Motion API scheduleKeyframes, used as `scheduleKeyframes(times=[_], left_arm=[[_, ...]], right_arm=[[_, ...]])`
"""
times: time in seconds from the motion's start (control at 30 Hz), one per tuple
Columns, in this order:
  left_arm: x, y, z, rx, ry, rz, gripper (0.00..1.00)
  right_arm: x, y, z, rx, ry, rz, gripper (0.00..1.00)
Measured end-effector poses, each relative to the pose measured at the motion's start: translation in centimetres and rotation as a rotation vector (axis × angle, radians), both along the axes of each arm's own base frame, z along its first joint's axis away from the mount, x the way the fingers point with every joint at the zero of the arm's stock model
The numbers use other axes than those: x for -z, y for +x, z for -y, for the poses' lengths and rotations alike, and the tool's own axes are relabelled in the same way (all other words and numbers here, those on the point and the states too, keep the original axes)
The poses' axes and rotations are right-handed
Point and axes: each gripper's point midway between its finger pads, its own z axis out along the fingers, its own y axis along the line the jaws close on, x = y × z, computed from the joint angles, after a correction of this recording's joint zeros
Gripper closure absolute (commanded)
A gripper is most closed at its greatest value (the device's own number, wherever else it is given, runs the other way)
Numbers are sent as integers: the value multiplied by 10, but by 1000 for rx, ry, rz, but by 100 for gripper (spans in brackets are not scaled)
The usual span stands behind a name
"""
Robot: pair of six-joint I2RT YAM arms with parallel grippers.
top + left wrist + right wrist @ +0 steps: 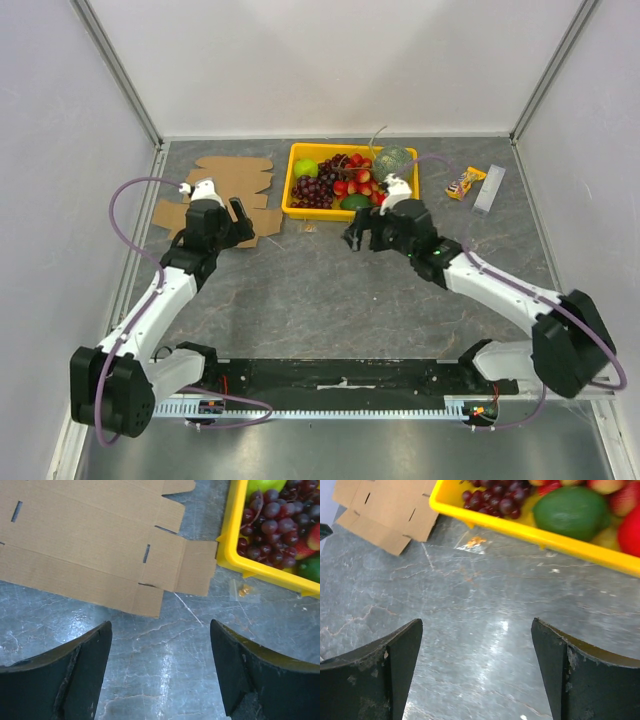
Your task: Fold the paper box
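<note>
Lying flat: paper box (232, 174) (beside tray (289, 185))

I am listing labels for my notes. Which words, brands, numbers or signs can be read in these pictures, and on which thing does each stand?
No text can be read in any view.
Small packet: coloured print, too small and blurred to read.
Long grey box: no readable mark.
Cardboard sheet: plain, no print.
Yellow tray: no label visible.

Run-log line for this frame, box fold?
paper box: flat, unfolded, beside yellow tray | left fingers: open, empty, just short of box | right fingers: open, empty, near tray
</note>
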Motion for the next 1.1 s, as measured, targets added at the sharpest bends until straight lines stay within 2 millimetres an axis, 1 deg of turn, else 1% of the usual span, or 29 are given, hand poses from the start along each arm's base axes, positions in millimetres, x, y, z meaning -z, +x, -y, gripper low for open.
scheduleKeyframes(times=[0.07,0.17,0.2,0.27,0.4,0.5,0.6,0.7,0.83,0.93,1.1], left_arm=[[-5,-3,3,13,-13,0,16],[-18,-11,6,36,-29,5,17],[-21,-13,6,39,-32,8,17],[-29,-19,5,41,-34,12,17],[-38,-30,3,48,-29,13,18],[-37,-39,0,59,-9,-3,18],[-34,-45,-2,74,20,-24,18],[-33,-50,-4,88,42,-29,19],[-37,-53,-5,101,51,-14,19],[-37,-53,-4,111,57,-15,19],[-33,-56,-3,129,62,-28,19]], right_arm=[[8,-3,-22,-23,-10,-11,5],[24,-8,-61,-60,-32,-25,7],[28,-9,-70,-64,-35,-27,8],[38,-11,-96,-83,-34,-39,11],[58,-3,-133,-77,-13,-52,16],[71,10,-151,-45,3,-58,18],[80,22,-159,-1,12,-61,20],[82,35,-170,30,38,-59,23],[82,51,-189,53,88,-56,27],[87,59,-199,67,108,-64,29],[97,72,-210,99,112,-72,32]])
